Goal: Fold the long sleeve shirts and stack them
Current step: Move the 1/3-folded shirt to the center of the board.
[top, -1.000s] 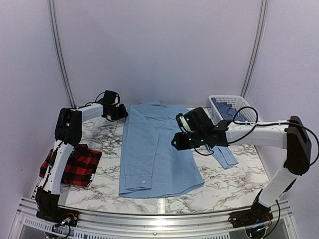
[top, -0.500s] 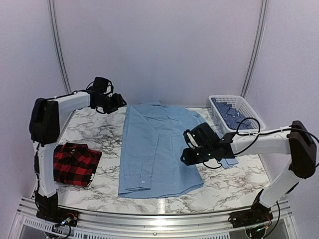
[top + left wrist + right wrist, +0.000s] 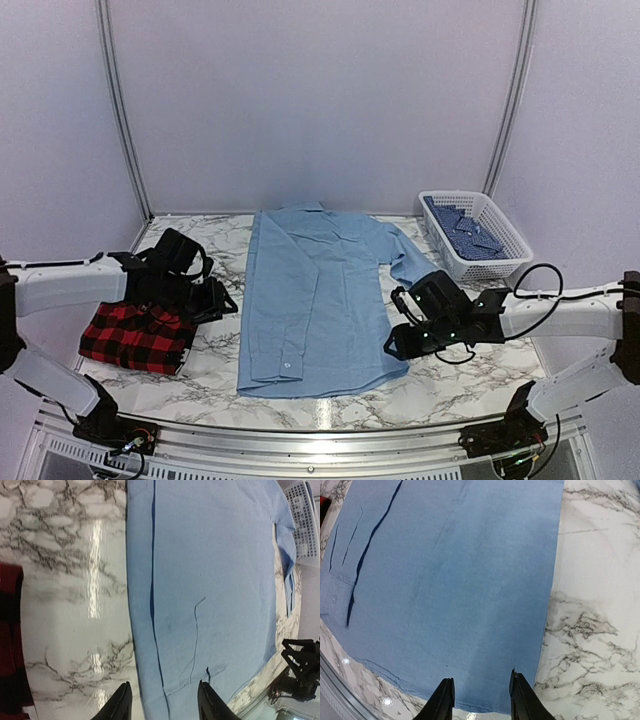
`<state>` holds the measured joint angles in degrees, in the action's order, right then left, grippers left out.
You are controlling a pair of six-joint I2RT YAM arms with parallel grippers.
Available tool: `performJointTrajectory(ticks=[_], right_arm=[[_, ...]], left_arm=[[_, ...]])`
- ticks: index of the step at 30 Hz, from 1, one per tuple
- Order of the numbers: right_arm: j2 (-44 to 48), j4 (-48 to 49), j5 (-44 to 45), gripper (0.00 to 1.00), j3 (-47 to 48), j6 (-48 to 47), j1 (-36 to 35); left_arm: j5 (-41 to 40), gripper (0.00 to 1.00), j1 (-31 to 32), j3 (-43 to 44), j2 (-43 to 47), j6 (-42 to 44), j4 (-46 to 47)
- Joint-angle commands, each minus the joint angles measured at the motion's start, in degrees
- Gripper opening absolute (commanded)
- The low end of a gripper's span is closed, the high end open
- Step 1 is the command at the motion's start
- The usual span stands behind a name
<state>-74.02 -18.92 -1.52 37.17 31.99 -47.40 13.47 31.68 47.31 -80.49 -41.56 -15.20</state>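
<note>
The light blue shirt point(image 3: 315, 300) lies flat in the middle of the marble table, one sleeve folded across its front, the other sleeve point(image 3: 410, 262) trailing right. It also fills the left wrist view point(image 3: 210, 580) and the right wrist view point(image 3: 460, 580). The red-and-black plaid shirt point(image 3: 125, 338) lies folded at the near left. My left gripper point(image 3: 222, 300) is open and empty beside the blue shirt's left edge. My right gripper point(image 3: 392, 345) is open and empty over the shirt's near right corner. Its fingertips point(image 3: 445, 700) hover above the hem.
A white basket point(image 3: 505, 232) with dark blue cloth point(image 3: 465, 235) in it stands at the back right. The table's front rail point(image 3: 300, 435) runs along the near edge. Bare marble point(image 3: 470, 375) lies right of the blue shirt.
My left arm swung from the back left corner down to the near left, beside the plaid shirt. My right gripper moved nearer and lower, to the blue shirt's near right corner.
</note>
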Motion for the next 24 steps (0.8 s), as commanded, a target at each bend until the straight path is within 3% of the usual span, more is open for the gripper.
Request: performJointTrajectory(ticks=[1,11,24], right_arm=[[2.4,-4.9,-1.3,0.34,-1.0,3.0,-2.4],[7.3,-8.1,1.3,0.35,-5.7,7.7,-2.8],[3.2,-3.2,2.6,0.34,-7.1,7.4,-2.8]], left_arm=[[2.9,0.45,4.1,-7.4,7.0,-5.4,-3.3],[7.2,0.43,14.5,-14.1,7.7,-7.5,-2.6],[8.1,0.38,17.5,-14.9,2.4,-9.4,0.5]])
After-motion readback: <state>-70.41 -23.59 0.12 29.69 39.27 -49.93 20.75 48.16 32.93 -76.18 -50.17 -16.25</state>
